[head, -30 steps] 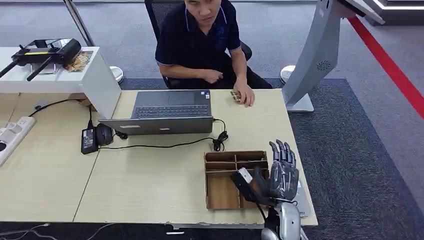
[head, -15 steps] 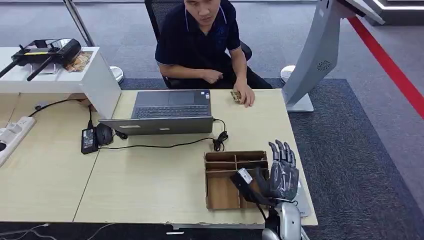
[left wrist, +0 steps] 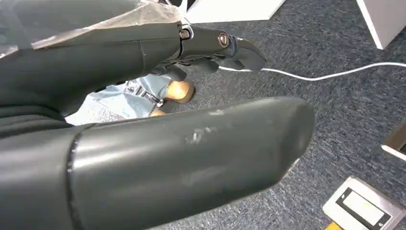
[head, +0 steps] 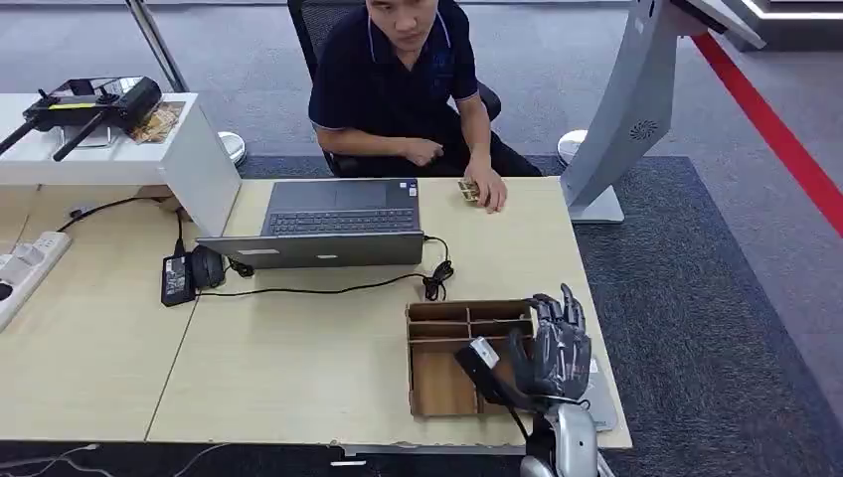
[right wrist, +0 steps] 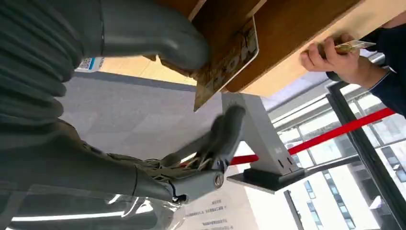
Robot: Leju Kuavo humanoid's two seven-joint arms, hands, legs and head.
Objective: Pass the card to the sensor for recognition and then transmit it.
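Right hand (head: 553, 350) thumb presses the card (right wrist: 227, 62), fingers (right wrist: 225, 134) apart at the organizer's (head: 437, 383) 3 o'clock; your lift risks slippage.

The right hand (head: 557, 348) over the wooden tray (head: 437, 383) has curled its fingers (head: 569, 306) forward and down; a second ago they stood straight up. In the right wrist view the thumb (right wrist: 158, 36) presses on a card (right wrist: 227, 60), with the fingers blurred below it.
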